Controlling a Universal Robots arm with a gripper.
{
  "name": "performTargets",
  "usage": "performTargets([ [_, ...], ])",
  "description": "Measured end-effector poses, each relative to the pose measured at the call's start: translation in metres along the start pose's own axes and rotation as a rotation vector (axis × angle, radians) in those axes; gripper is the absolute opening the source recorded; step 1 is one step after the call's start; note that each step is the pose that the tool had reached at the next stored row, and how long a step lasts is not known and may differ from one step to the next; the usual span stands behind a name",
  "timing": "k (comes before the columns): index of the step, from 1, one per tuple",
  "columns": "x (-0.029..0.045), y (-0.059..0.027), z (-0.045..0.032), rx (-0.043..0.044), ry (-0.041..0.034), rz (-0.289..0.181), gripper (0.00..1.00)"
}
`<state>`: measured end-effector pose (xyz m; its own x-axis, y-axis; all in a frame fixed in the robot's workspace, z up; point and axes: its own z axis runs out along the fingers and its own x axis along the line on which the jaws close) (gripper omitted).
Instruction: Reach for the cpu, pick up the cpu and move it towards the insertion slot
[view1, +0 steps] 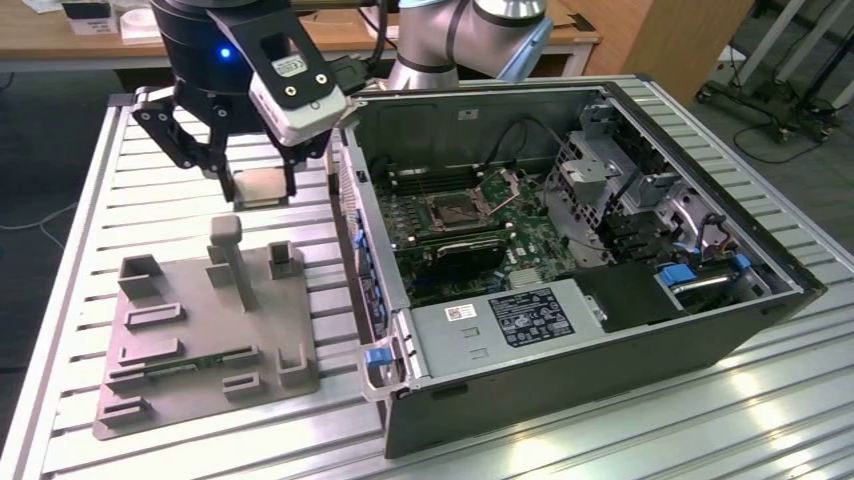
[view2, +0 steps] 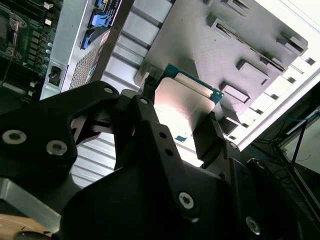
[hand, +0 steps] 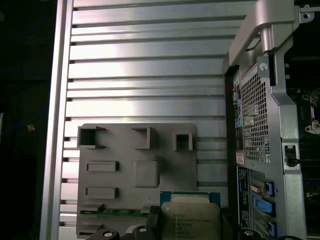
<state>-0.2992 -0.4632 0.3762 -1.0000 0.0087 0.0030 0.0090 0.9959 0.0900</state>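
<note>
Silver-topped cpu (hand: 190, 222) flat between jaws, face up

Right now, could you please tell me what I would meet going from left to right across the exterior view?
Grey fixture → blue latch → socket → metal drive cage.

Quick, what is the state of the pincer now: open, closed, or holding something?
Pincer: holding the chip by its edges.
</note>
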Motion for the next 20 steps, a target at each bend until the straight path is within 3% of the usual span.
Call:
performTargets([
  [20,-0.0061,0.0001,0.0000,0.0000,0.0000,0.000,0.54],
])
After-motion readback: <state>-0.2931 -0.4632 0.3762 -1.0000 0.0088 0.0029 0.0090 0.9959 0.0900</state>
